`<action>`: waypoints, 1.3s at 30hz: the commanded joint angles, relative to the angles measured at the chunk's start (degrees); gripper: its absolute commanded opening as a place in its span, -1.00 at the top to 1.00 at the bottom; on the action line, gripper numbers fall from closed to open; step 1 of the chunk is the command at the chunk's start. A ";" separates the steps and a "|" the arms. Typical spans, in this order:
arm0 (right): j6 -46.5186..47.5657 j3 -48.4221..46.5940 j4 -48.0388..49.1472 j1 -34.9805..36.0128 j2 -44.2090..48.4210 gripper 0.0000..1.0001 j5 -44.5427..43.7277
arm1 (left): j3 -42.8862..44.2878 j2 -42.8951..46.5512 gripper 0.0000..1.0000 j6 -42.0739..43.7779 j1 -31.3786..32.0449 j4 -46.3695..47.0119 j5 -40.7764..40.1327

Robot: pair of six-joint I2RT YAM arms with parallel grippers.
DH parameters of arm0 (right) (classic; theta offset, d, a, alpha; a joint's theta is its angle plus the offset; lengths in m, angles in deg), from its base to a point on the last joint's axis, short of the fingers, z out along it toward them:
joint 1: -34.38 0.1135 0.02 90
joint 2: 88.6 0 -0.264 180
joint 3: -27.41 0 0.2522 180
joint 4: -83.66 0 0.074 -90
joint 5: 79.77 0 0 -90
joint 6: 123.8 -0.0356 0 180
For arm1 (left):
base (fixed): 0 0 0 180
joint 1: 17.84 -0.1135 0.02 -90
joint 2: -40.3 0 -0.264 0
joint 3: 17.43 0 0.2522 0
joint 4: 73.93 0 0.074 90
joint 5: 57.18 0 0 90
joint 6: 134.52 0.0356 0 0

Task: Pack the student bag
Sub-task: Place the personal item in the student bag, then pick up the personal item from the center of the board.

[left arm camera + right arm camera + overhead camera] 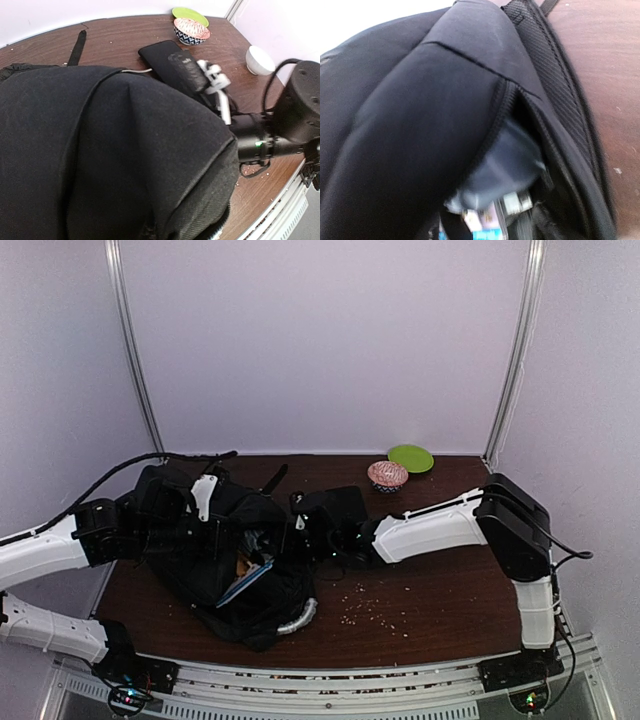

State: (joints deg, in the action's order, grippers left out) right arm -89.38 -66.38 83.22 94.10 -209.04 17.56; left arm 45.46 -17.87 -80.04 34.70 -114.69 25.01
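The student bag (215, 550), large, black and soft, lies left of centre with its silvery-grey handle (298, 618) toward the near edge. Its mouth gapes, and a blue flat item (245, 582) shows inside. My left gripper (200, 502) is at the left edge of the bag's mouth. Black fabric (110, 150) covers its fingers in the left wrist view, and the cloth looks pulled up there. My right gripper (303, 530) reaches into the bag's mouth from the right, fingertips hidden. A blurred grey-blue pouch (505, 165) sits in the zipper opening (492, 135) above printed items (487, 222).
A flat black case (172, 62) lies just to the right of the bag. A pink patterned bowl (387, 475) and a green plate (411, 457) stand at the back right. A white bowl (260, 60) sits near the right arm. Crumbs (370, 610) dot the brown table (440, 590).
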 commanded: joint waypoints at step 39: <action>3.67 28.36 5.86 -21.31 13.55 -0.20 -1.84 | -3.08 -8.83 1.00 -4.22 0.55 1.95 -11.34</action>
State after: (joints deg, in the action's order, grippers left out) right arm -83.30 -38.21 83.46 72.86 -193.94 12.06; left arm 43.58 -25.71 -84.57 36.14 -111.13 17.40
